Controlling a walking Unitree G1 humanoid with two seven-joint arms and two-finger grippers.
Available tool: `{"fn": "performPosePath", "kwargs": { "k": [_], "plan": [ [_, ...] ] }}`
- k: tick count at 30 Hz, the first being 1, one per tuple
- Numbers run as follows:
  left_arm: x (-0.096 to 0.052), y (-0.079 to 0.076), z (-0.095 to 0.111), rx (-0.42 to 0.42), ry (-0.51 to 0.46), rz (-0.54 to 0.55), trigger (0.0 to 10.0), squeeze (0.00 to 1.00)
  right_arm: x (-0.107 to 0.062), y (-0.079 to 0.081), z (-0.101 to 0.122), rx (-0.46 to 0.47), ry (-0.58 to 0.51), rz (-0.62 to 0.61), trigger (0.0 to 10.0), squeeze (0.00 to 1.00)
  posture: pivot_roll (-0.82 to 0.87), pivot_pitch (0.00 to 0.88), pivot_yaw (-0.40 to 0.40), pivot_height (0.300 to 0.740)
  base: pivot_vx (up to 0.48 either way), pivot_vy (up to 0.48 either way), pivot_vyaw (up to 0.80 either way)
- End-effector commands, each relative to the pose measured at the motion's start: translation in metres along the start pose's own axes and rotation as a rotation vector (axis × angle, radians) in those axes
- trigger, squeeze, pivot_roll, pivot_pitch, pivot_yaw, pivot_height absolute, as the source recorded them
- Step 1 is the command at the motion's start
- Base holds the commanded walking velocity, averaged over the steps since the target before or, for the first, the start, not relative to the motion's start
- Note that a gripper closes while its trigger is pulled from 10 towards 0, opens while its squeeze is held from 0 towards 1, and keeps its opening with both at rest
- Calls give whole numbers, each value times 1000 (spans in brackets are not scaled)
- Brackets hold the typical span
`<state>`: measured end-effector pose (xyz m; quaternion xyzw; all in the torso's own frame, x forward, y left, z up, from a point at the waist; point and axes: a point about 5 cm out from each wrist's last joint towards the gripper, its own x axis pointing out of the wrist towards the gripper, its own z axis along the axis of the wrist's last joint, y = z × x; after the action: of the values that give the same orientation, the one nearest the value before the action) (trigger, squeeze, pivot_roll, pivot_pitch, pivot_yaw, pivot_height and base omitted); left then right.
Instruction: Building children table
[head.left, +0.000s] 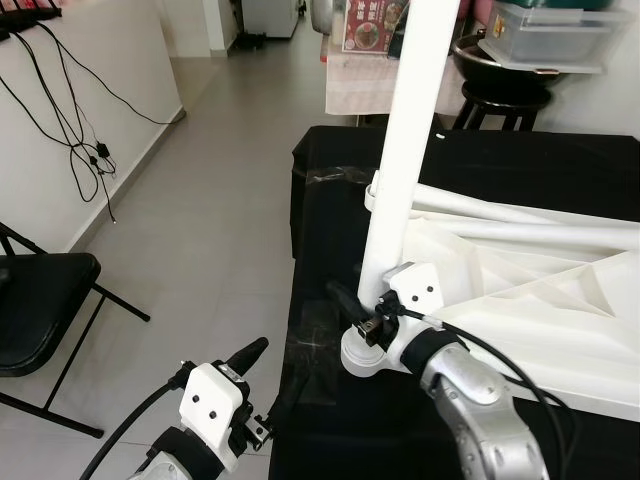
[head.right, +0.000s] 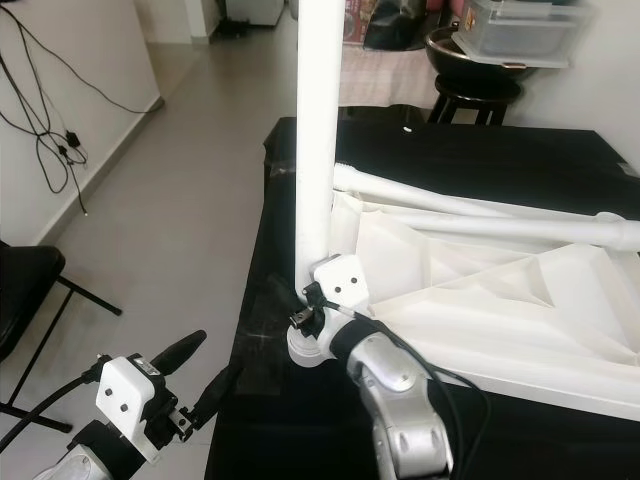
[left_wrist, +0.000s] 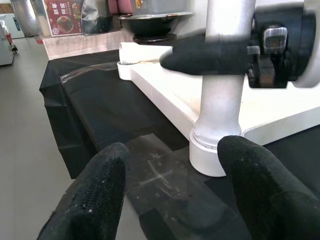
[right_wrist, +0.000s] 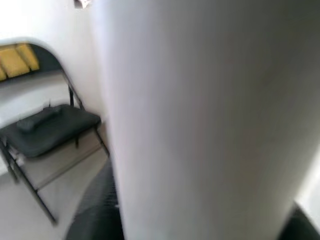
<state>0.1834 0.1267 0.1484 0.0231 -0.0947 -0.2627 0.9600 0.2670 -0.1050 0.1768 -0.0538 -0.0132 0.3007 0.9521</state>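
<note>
The right gripper (head.left: 372, 318) clamps its fingers around the upright white table leg (head.left: 405, 150), low down just above its socket (head.left: 362, 358) at the near left corner of the overturned white tabletop (head.left: 540, 300). The tabletop lies on a black-covered surface (head.left: 330, 200). The left gripper (head.left: 262, 385) hovers spread open, near left of the socket.

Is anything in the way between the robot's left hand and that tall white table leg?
Nothing visible blocks it. The left gripper hangs open beside the black-covered table, with only open air and bare black cover between it and the upright white leg. The right gripper already clasps that leg near its base.
</note>
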Motion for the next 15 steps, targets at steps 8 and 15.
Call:
{"fn": "performPosePath", "kwargs": {
  "k": [8, 15],
  "plan": [
    [-1, -3, -3, -6, 10, -1, 10000, 0, 7, -5, 18, -122, -1, 685, 10000, 1000, 5, 110, -40, 740, 0, 0, 0],
    [-4, -6, 0, -8, 10, 2, 10000, 0, 23, -17, 28, -143, 38, 902, 10000, 0, 26, 133, -38, 740, 0, 0, 0]
  ]
}}
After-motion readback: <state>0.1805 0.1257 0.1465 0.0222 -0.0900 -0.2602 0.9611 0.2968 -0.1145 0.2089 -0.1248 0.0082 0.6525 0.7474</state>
